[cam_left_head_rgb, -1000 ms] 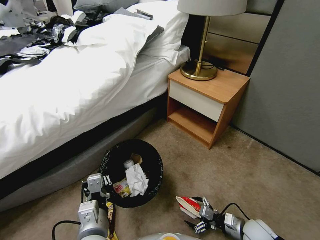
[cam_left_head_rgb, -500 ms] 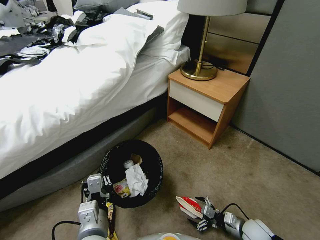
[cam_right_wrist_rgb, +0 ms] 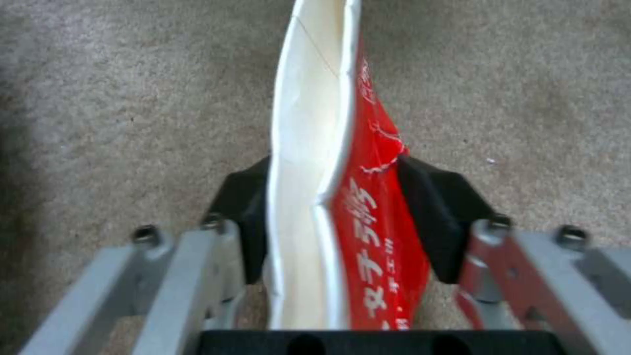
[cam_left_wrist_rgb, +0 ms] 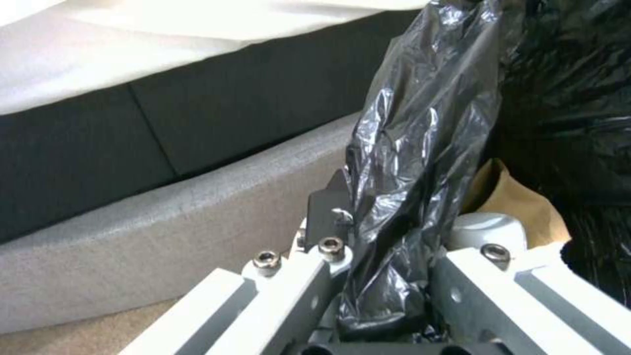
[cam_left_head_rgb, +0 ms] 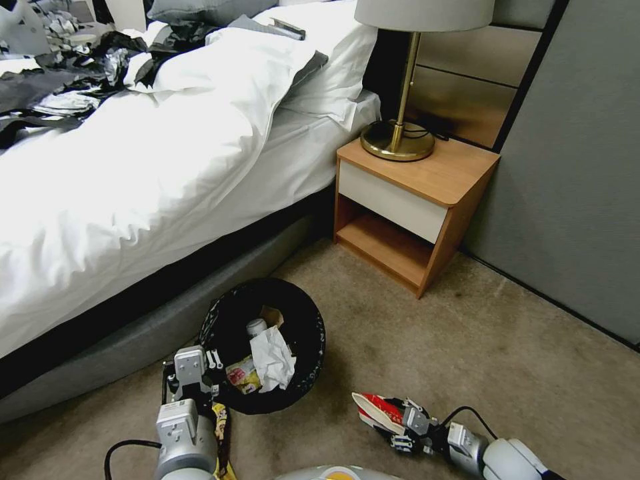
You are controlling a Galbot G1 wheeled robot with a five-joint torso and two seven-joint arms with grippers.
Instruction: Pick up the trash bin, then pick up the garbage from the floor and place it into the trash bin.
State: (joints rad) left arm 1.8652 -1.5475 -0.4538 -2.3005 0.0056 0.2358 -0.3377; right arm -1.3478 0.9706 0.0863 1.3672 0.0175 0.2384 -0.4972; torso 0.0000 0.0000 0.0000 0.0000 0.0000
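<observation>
The trash bin (cam_left_head_rgb: 303, 373), lined with a black bag (cam_left_wrist_rgb: 421, 123), is held up above the carpet beside the bed. My left gripper (cam_left_head_rgb: 212, 361) is shut on its near rim, pinching the bag (cam_left_wrist_rgb: 388, 246). Inside lie crumpled white tissue (cam_left_head_rgb: 272, 357), a yellow and red wrapper (cam_left_head_rgb: 241, 377), a small white bottle (cam_left_head_rgb: 257, 327) and brown paper (cam_left_wrist_rgb: 519, 207). To the right of the bin, my right gripper (cam_left_head_rgb: 399, 433) is closing on a red and white snack wrapper (cam_left_head_rgb: 375, 408) on the floor; its black pads (cam_right_wrist_rgb: 434, 207) squeeze the wrapper (cam_right_wrist_rgb: 342, 197) from both sides. Another multicoloured wrapper (cam_left_head_rgb: 222, 433) lies under my left arm.
The bed (cam_left_head_rgb: 133, 200) with its grey base (cam_left_head_rgb: 153, 333) runs along the left. A wooden nightstand (cam_left_head_rgb: 427, 200) carrying a brass lamp (cam_left_head_rgb: 400, 133) stands behind the bin. A grey wall panel (cam_left_head_rgb: 573, 187) closes the right side. Bare carpet (cam_left_head_rgb: 480, 360) stretches to the right.
My right gripper's fingers are closing onto the red and white wrapper; earlier they stood spread around it. The left gripper and the bin have not moved.
</observation>
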